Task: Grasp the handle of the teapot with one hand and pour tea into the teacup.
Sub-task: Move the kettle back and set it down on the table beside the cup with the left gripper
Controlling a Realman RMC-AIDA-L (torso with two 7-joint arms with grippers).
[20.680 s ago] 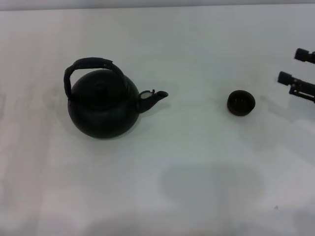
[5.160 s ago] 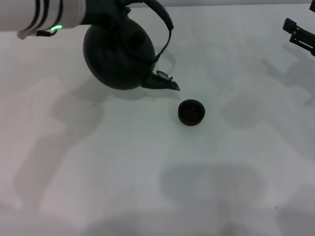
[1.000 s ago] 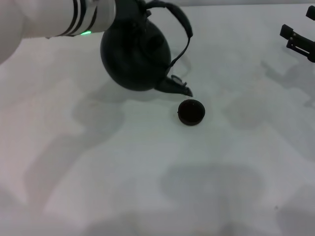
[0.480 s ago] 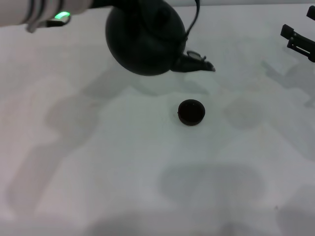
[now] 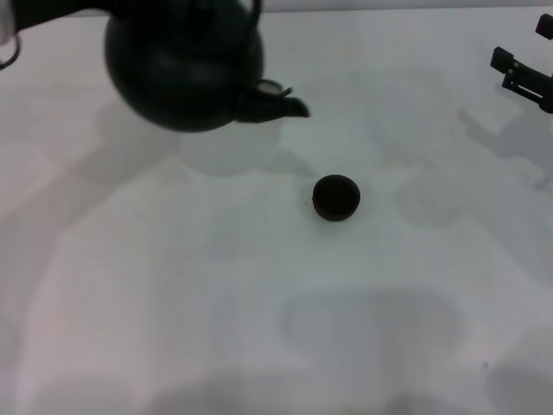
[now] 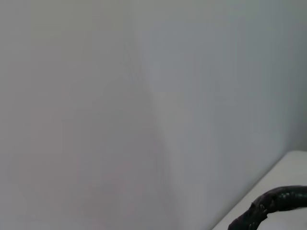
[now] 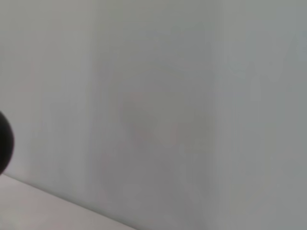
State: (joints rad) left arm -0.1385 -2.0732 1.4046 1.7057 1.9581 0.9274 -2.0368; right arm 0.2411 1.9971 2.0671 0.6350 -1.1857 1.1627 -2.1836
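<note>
Left gripper: out of the head view past its upper left corner, only a dark stretch of arm (image 5: 52, 10) showing there, so how its fingers stood could not be told. Teapot (image 5: 183, 65): matte black, round, hanging clear of the worktop (image 5: 173, 303) just beside that arm, body roughly level, short spout (image 5: 275, 104) pointing toward the right gripper's side. Handle (image 6: 268, 206): only a dark wrapped curve of it appeared in the left wrist view; its top was cut off in the head view. Teacup (image 5: 335, 197): small, dark, round, standing upright on the worktop, nearer the robot than the spout and well apart from it, not under the spout. Right gripper (image 5: 523, 73): at the far right edge of the head view, well apart from the teacup and the teapot, holding nothing; its fingers spread wide open. Right wrist view: plain pale surface with a dark rounded shape at one edge, unidentifiable.
</note>
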